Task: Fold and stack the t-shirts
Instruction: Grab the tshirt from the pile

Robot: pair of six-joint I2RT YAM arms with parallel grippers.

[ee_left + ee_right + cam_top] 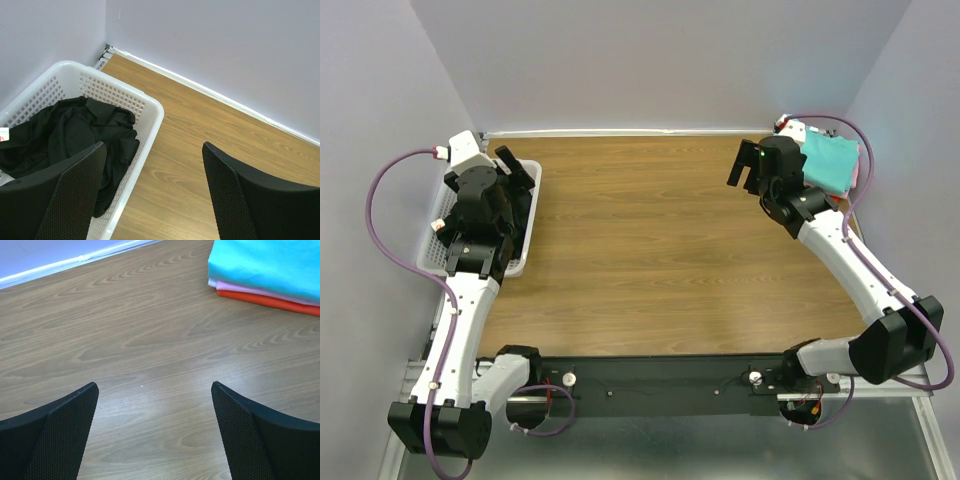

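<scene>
A crumpled black t-shirt [75, 135] lies in the white lattice basket [145, 102] at the table's left edge. My left gripper [155, 150] is open and empty, hovering over the basket's right rim [534, 195]; it shows above the basket in the top view [517, 168]. A folded stack sits at the far right corner: teal t-shirt [270, 265] on top, pink [260, 290] under it, red-orange [270, 301] at the bottom; the teal one also shows in the top view [830, 160]. My right gripper [155, 390] is open and empty, left of the stack [744, 168].
The wooden table [650, 250] runs between the arms. Purple-grey walls close the far side and both sides. A black rail [660, 385] with the arm bases lines the near edge.
</scene>
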